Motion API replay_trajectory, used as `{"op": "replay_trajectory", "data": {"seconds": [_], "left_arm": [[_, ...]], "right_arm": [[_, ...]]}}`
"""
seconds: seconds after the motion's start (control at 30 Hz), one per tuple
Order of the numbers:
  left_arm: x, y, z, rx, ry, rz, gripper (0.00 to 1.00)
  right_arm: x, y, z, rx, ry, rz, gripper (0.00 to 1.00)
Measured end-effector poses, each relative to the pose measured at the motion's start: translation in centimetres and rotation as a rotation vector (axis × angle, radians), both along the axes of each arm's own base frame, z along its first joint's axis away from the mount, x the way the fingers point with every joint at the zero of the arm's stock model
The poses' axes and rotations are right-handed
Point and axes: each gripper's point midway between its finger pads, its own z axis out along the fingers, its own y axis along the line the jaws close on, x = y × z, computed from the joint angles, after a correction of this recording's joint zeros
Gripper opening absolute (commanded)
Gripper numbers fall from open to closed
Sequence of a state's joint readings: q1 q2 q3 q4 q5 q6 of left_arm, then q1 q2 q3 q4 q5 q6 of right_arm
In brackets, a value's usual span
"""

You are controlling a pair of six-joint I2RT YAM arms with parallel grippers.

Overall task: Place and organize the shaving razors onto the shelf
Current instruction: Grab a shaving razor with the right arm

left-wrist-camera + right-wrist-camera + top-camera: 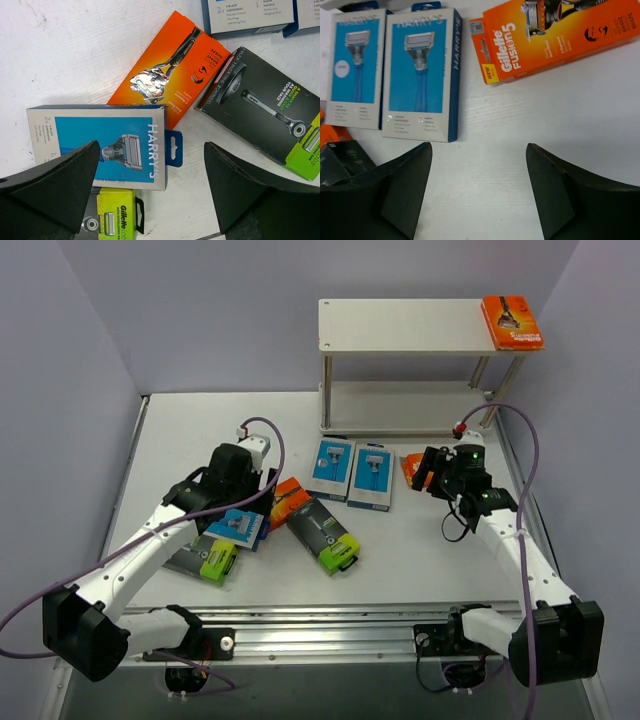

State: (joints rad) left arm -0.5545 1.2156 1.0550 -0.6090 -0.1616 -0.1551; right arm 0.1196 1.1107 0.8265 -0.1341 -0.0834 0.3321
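The two-tier shelf (pixel 400 325) stands at the back, with one orange razor pack (pixel 512 322) on the right end of its top board. On the table lie two light blue packs side by side (pixel 331 469) (pixel 371 478), an orange pack (pixel 290 500), a black lime-ended pack (pixel 323 533), a blue pack (pixel 236 528) and another black-and-lime pack (pixel 205 560). My left gripper (pixel 258 515) (pixel 150 155) is open and empty above the blue pack's (pixel 100 145) tab end. My right gripper (pixel 425 480) (pixel 478 150) is open and empty over bare table, close to a third orange pack (pixel 545 35).
The shelf's lower board (pixel 400 405) shows nothing on it. Grey walls close in the table on the left, back and right. A metal rail (pixel 330 625) runs along the near edge between the arm bases.
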Motion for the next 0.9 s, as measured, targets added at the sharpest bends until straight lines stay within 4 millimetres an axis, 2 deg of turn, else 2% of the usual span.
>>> {"op": "replay_trajectory", "data": {"seconds": [0.13,0.23,0.53,0.73,0.9], "left_arm": [[0.0,0.1,0.1,-0.004,-0.017,0.000,0.96],[0.1,0.1,0.4,-0.008,-0.030,0.000,0.96],[0.2,0.0,0.5,-0.013,-0.036,-0.001,0.96],[0.0,-0.3,0.3,-0.023,-0.025,-0.017,0.96],[-0.1,-0.6,0.3,-0.034,-0.018,-0.031,0.96]], "right_arm": [[0.2,-0.4,-3.4,-0.023,0.060,-0.028,0.72],[0.5,-0.7,-5.0,-0.044,0.087,-0.046,0.71],[2.3,-0.1,-7.0,-0.112,0.092,-0.056,0.69],[3.7,0.1,-8.3,-0.163,0.120,-0.052,0.49],[5.5,0.4,-8.6,-0.202,0.125,-0.040,0.48]]}}
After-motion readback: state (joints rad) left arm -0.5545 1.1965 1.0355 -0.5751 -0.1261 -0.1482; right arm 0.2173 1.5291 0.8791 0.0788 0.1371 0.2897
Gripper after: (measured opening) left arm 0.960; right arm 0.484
